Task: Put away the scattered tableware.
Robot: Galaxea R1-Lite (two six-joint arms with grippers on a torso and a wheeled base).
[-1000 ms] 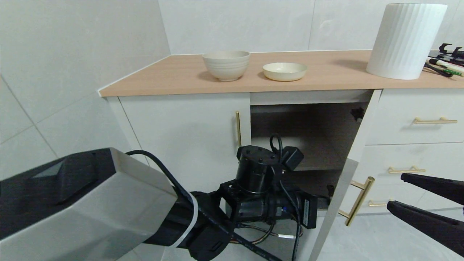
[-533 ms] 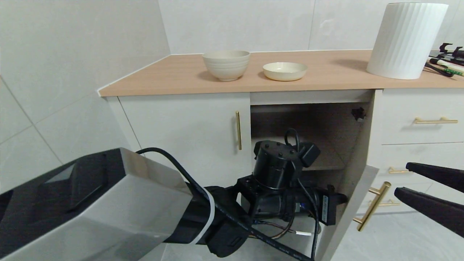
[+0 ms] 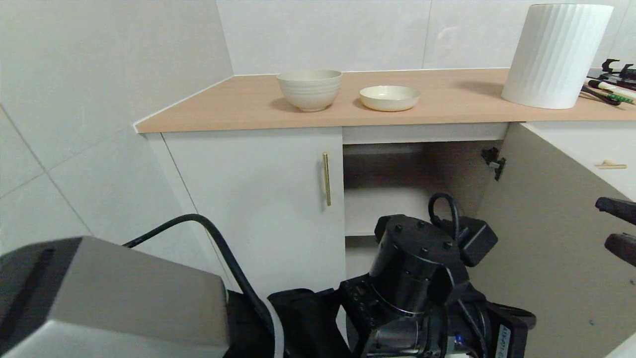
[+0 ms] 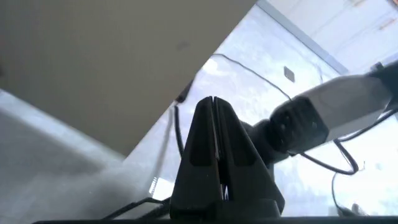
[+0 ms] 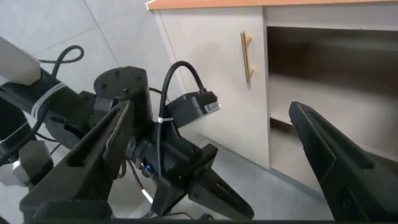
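Watching your left pincer [image 4: 212,104]: fingers pressed flat together, nothing between them, pointing out low over the floor [image 4: 249,56]. Your right pincer [image 5: 210,106] is spread wide and grips nothing, touches nothing, hanging just beside the open door [image 3: 546,233]. In the head view its fingers are cut off at the frame edge. The left wrist [image 3: 422,278] bulks in front of the cupboard's lower part, so you can't make out what lies down there. The shelf [image 3: 382,211] inside catches light at the front and goes dark toward the back. Up top, the bowl [image 3: 309,88] and the dish [image 3: 390,97] sit side by side, not touching, upright on the counter [image 3: 223,112], well above both pincers. The shut door's handle [image 3: 326,179] runs just left of the opening. A ribbed canister [image 3: 556,54] stands at the counter's right end, with pens [image 3: 608,88] past it, half cut off.
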